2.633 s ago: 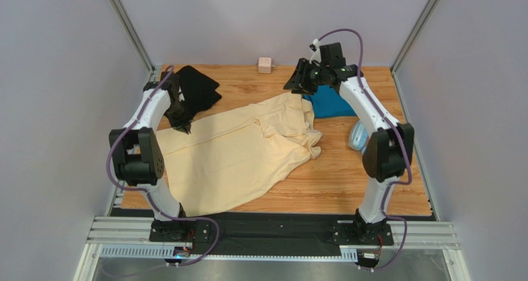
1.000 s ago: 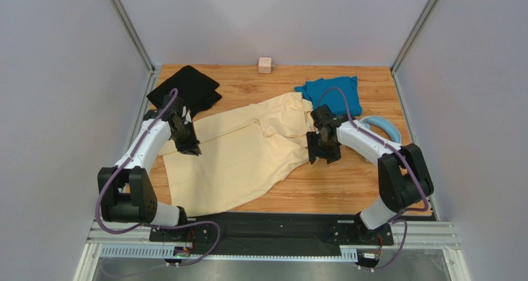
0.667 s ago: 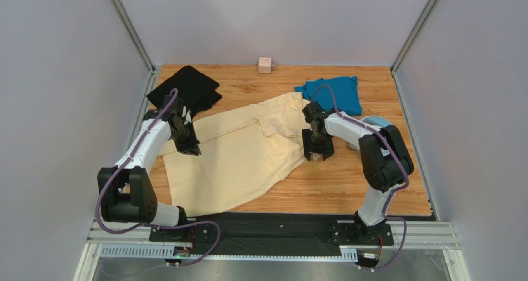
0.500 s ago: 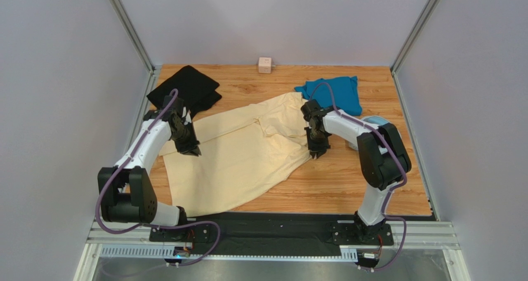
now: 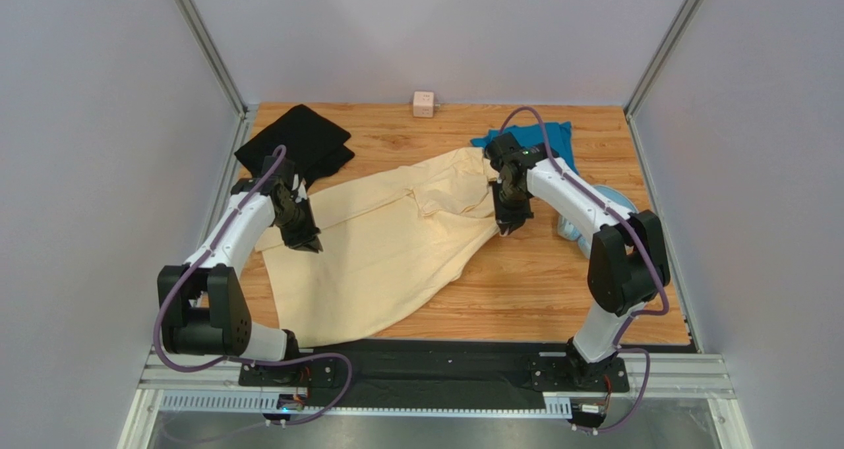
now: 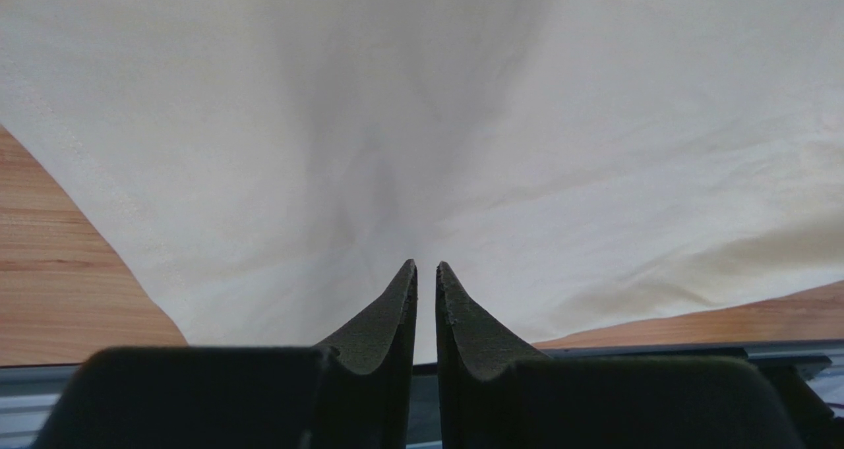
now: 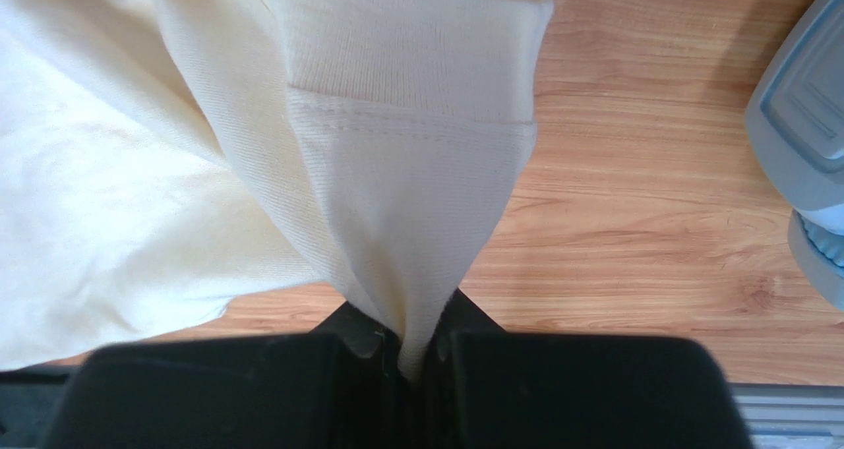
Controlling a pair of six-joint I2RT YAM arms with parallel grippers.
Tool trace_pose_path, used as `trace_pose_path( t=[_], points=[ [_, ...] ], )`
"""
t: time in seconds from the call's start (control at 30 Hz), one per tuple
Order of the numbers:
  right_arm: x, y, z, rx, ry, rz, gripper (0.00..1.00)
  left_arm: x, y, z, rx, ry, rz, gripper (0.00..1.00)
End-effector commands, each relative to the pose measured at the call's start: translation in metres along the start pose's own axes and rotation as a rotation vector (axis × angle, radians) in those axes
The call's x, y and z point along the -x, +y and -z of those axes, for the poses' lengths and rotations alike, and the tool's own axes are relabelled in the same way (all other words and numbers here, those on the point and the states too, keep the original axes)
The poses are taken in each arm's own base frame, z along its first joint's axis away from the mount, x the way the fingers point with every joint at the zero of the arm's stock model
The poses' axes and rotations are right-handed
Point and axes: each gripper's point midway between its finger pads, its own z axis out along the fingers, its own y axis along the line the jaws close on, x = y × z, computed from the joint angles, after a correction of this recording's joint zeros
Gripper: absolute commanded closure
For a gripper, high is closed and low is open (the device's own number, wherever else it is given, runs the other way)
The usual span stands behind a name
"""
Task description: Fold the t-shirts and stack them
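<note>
On wood-grain table (image 5: 535, 291), left gripper (image 6: 426, 269) shut and empty above creased cream t-shirt (image 5: 376, 261), right gripper (image 7: 421, 355) clenching its stitched hem.

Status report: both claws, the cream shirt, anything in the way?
Left claw shut, empty above cream shirt, left edge. Right claw shut on its sleeve. Shirt spread, unfolded. Headphones lie right of sleeve, not touching.

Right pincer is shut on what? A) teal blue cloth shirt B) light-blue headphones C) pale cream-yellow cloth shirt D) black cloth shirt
C: the right wrist view shows the right pincer closed on a hemmed fold of the pale cream-yellow cloth shirt.
</note>
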Motion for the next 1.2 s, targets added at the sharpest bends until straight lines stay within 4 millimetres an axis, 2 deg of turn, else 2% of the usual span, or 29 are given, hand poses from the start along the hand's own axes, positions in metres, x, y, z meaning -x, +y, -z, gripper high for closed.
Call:
trace_pose_path(
  t=[0.0,0.1,0.3,0.4,0.5,0.57,0.67,0.8,0.87,0.9,0.93,1.17],
  points=[
    [0.000,0.005,0.037,0.045,0.009,0.023,1.00,0.003,-0.006,-0.002,-0.031,-0.012,-0.012,0.82],
    [-0.006,0.007,0.040,0.049,0.052,0.040,1.00,0.006,-0.007,-0.001,-0.035,-0.022,-0.020,0.82],
    [-0.034,-0.005,0.049,0.015,0.140,0.040,1.00,0.006,-0.008,-0.001,-0.039,-0.025,-0.024,0.82],
    [-0.053,0.001,0.056,0.068,0.185,0.016,1.00,0.002,-0.012,-0.003,-0.054,-0.023,-0.032,0.82],
    [-0.061,0.001,0.062,0.084,0.202,0.008,1.00,-0.002,-0.012,-0.008,-0.056,-0.019,-0.021,0.82],
    [-0.058,0.004,0.067,0.098,0.200,0.006,0.99,-0.005,-0.012,-0.010,-0.062,-0.014,-0.016,0.83],
    [-0.058,0.009,0.075,0.117,0.217,-0.002,0.91,-0.004,-0.012,-0.011,-0.067,-0.018,-0.016,0.83],
    [-0.039,0.023,0.085,0.170,0.181,-0.008,0.91,-0.004,-0.012,-0.012,-0.066,-0.025,-0.021,0.83],
    [-0.032,0.030,0.083,0.180,0.212,-0.016,0.90,-0.004,-0.011,-0.012,-0.064,-0.024,-0.024,0.83],
    [-0.022,0.035,0.089,0.200,0.192,-0.014,0.89,-0.005,-0.011,-0.013,-0.065,-0.022,-0.024,0.83],
    [-0.021,0.040,0.085,0.212,0.218,-0.018,0.88,-0.005,-0.011,-0.013,-0.065,-0.022,-0.025,0.83],
    [-0.016,0.064,0.093,0.320,0.263,-0.040,0.82,-0.008,-0.009,-0.014,-0.060,-0.018,-0.019,0.83]
  ],
)
